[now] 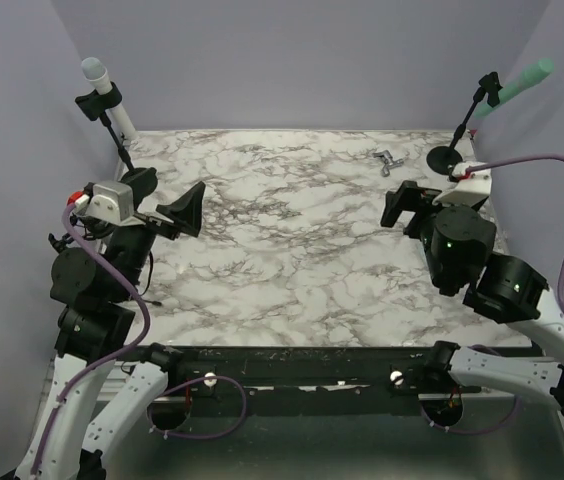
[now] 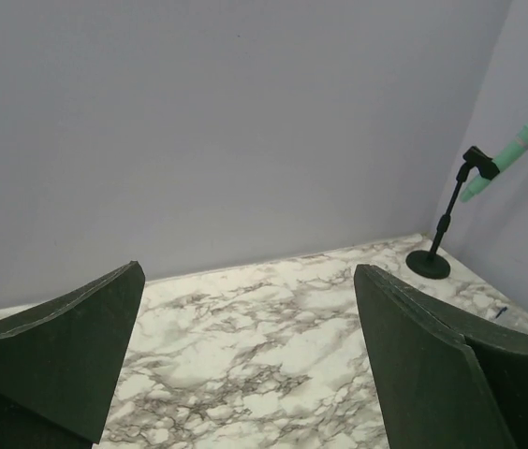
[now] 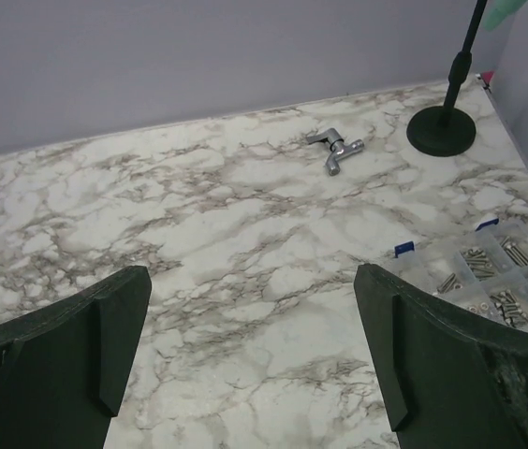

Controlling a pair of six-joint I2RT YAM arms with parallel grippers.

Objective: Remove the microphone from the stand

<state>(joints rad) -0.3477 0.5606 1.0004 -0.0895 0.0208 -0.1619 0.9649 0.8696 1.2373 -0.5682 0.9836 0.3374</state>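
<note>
White microphone (image 1: 107, 88): clipped near the top of the left stand (image 1: 125, 150) in the far-left corner. It tilts head-up and outward, so it would probably slide out along its own axis.
Left gripper (image 1: 184, 212): fingers spread wide and holding nothing. It hangs above the table (image 1: 292, 230) on the left side, pointing toward the middle. The white microphone is behind it to its left, higher up and well apart. Its wrist camera looks across to the far-right corner.
Metal fitting (image 3: 334, 148): lies loose on the marble toward the far right, near the right stand's base but apart from it. It is not part of the task.
Right gripper (image 1: 402, 205): fingers spread wide and holding nothing, raised over the right side of the table.
Right stand (image 1: 448, 158): round base flat on the table, with a thin pole rising and leaning right.
Green microphone (image 1: 515, 82): held in the right stand's clip, angled up and to the right. It is beyond and above the right gripper, to its right and well apart.
Screw box (image 3: 498, 281): a clear compartment box just beside the right gripper, seen only from the right wrist.
Which microphone is meant: cannot tell from the task wording.
</note>
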